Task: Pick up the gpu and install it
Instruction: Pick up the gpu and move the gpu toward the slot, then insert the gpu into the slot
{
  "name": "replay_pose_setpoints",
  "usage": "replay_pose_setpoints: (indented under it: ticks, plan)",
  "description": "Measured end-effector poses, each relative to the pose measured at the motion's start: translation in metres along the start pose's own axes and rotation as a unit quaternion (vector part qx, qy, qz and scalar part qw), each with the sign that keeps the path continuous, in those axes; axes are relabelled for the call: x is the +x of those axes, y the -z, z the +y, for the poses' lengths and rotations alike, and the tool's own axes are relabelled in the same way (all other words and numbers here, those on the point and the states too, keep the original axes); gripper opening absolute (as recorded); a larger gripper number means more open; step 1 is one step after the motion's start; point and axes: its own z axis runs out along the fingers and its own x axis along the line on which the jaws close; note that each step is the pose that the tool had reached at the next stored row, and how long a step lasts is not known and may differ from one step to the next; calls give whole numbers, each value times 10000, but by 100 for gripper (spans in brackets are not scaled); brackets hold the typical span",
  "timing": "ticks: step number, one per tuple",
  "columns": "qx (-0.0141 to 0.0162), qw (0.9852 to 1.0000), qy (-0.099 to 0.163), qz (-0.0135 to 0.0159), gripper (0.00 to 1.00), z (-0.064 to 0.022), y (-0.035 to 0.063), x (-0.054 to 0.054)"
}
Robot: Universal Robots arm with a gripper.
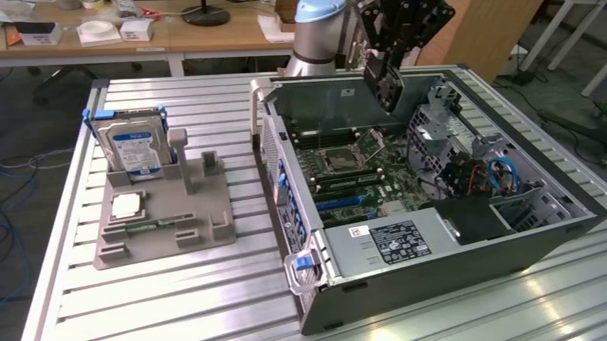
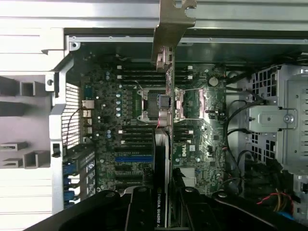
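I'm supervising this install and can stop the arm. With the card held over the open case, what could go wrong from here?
1. The pincer grips the gpu edge-on, seemingly above the processor socket rather than the blue slot. Lowered here, it might strike parts on the board.
2. Its metal bracket sits close to the case wall and could catch there.

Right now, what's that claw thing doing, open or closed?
The gripper: shut on the gpu, holding it above the open computer case.
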Motion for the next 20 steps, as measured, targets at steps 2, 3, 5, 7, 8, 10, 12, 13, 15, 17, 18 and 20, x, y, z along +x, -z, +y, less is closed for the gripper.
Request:
replay_pose_setpoints:
  ticks: [2,3,5,7,8,10,12,13,15,17,18,20]
  plan:
    - [-1,10000,-1,0,26,2,-3,-92]
    - [0,10000,0,0,26,3,-4,-137]
    - [0,10000,-1,1,26,5,-5,-213]
    - [0,10000,0,0,26,5,-6,-227]
    - [0,10000,0,0,26,5,-6,-227]
    - [0,10000,-1,0,26,6,-6,-227]
    - [0,10000,0,0,26,6,-6,-227]
    - [-1,10000,-1,0,26,6,-6,-227]
    - [0,10000,0,0,26,5,-6,-227]
    - [-1,10000,57,2,26,6,-6,-227]
    - [-2,9999,129,6,26,6,-6,-226]
    - [-6,9996,272,12,26,5,-6,-224]
